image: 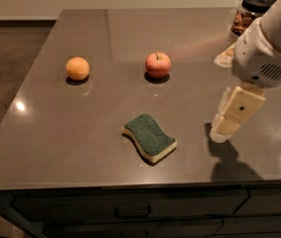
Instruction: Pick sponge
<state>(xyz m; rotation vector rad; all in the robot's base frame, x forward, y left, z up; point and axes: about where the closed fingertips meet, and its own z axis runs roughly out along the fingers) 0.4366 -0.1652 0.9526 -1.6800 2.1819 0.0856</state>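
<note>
The sponge [149, 137] lies flat on the dark grey counter [80, 128], near its front edge, green scouring side up over a pale yellow layer. My gripper [223, 127] hangs from the white arm at the right, a short way above the counter and to the right of the sponge, apart from it. It holds nothing that I can see.
A red apple [158, 65] and an orange [77, 68] sit farther back on the counter. A glass jar with a black lid [249, 11] stands at the back right corner. Drawers run below the front edge.
</note>
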